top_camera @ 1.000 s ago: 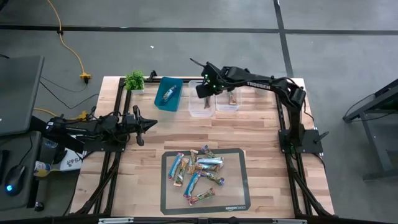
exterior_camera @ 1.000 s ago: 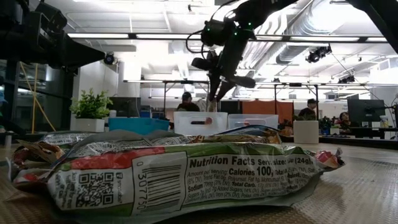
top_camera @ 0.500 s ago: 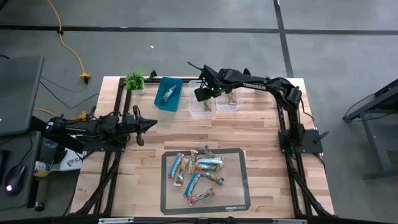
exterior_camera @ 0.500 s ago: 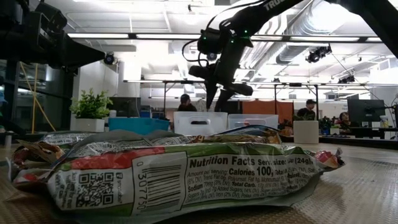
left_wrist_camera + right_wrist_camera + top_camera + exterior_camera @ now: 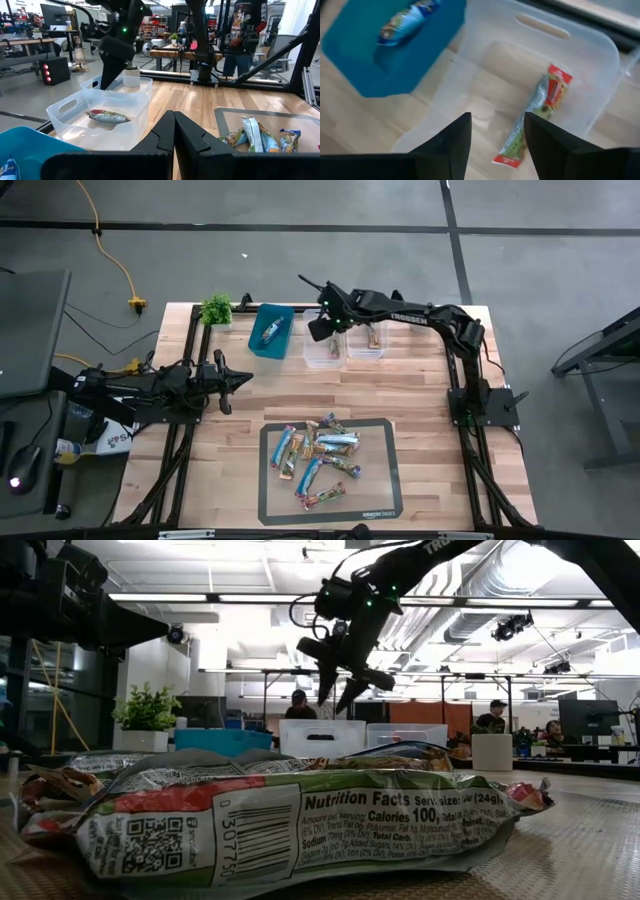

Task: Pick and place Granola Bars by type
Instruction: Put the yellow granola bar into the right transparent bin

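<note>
Several granola bars (image 5: 320, 455) lie in a loose heap on a dark mat (image 5: 385, 500) near the table's front. My right gripper (image 5: 312, 330) hangs open and empty above a clear bin (image 5: 322, 358) at the far edge. In that bin a red-and-green bar (image 5: 535, 117) lies flat on the floor, below and between the fingers (image 5: 455, 140). A blue bar (image 5: 407, 17) lies in the teal bin (image 5: 271, 330). Another bar (image 5: 373, 338) lies in a second clear bin (image 5: 365, 352). My left gripper (image 5: 243, 378) waits shut at the table's left.
A small potted plant (image 5: 217, 309) stands at the far left corner beside the teal bin. The three bins stand in a row along the far edge. Bare wood lies between the bins and the mat. People and desks show in the room beyond the table.
My right gripper has moved a little toward the table's left, above the clear bin, and turned somewhat. Its fingers have opened wider apart.
</note>
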